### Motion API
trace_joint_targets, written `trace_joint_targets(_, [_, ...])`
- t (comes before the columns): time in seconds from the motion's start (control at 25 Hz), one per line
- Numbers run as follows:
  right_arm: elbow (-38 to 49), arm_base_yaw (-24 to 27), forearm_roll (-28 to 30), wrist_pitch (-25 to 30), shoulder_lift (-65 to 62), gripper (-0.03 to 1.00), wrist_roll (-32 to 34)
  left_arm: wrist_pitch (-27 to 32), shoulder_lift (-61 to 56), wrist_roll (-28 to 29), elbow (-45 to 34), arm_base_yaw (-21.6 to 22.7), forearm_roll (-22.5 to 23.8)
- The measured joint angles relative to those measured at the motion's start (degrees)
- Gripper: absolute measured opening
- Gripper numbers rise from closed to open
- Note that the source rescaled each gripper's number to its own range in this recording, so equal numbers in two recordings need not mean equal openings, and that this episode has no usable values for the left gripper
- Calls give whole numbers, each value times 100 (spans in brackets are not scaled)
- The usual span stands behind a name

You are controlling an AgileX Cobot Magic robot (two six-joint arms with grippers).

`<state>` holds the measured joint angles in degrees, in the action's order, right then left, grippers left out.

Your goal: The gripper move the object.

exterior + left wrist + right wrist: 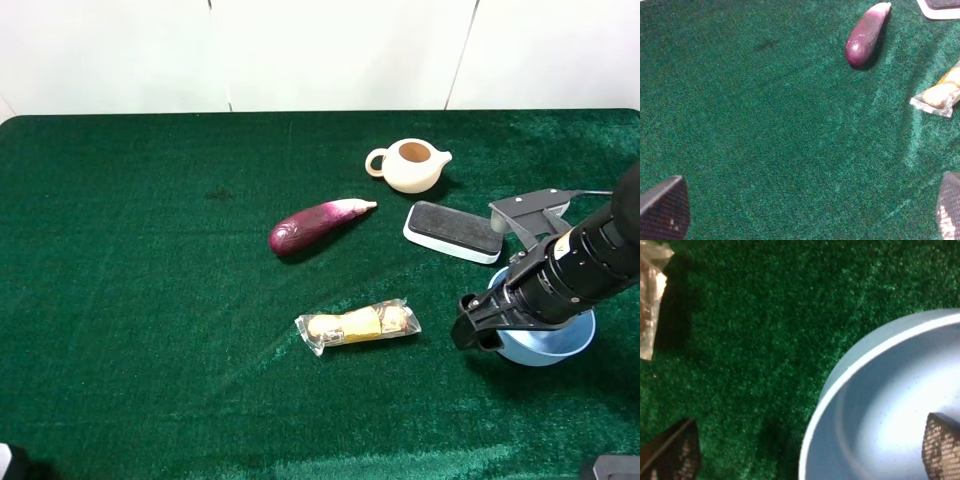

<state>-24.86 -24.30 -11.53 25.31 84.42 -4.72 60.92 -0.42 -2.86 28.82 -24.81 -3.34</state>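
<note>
The light blue bowl [548, 346] sits on the green cloth at the right, partly under my right arm. My right gripper [478, 326] is low at the bowl's left rim. In the right wrist view the bowl [890, 390] fills the right side. The right gripper [807, 452] is open and straddles the rim, with one finger [942, 445] inside the bowl and the other [670, 455] outside over the cloth. My left gripper [807, 210] is open and empty above bare cloth, and its arm barely shows in the high view.
A cream teapot [412, 164] stands at the back. A black-and-white eraser [453, 231] lies just behind the bowl. A purple eggplant [315, 225] lies mid-table and also shows in the left wrist view [865, 37]. A wrapped snack [357, 324] lies left of the bowl.
</note>
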Motion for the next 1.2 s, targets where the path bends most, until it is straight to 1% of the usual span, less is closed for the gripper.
trace_joint_targets(0.2, [-8, 0, 11, 46, -125, 100, 12, 0, 0, 0, 0, 0, 0])
trace_joint_targets(0.4, [-220, 0, 203, 546, -742, 100, 187, 0, 0, 0, 0, 0, 0])
trace_joint_targets(0.56, [-503, 0, 310, 1297, -1615, 100, 292, 0, 0, 0, 0, 0, 0])
trace_joint_targets(0.72, [-900, 0, 464, 2225, -2711, 100, 312, 0, 0, 0, 0, 0, 0])
trace_joint_targets(0.8, [-1106, 0, 595, 2781, -3341, 100, 345, 0, 0, 0, 0, 0, 0])
trace_joint_targets(0.88, [-1220, 0, 715, 3195, -3968, 100, 396, 0, 0, 0, 0, 0, 0])
trace_joint_targets(1.08, [-1256, 0, 851, 4001, -5392, 100, 550, 0, 0, 0, 0, 0, 0])
trace_joint_targets(1.2, [-1256, 0, 955, 4356, -6088, 100, 612, 0, 0, 0, 0, 0, 0])
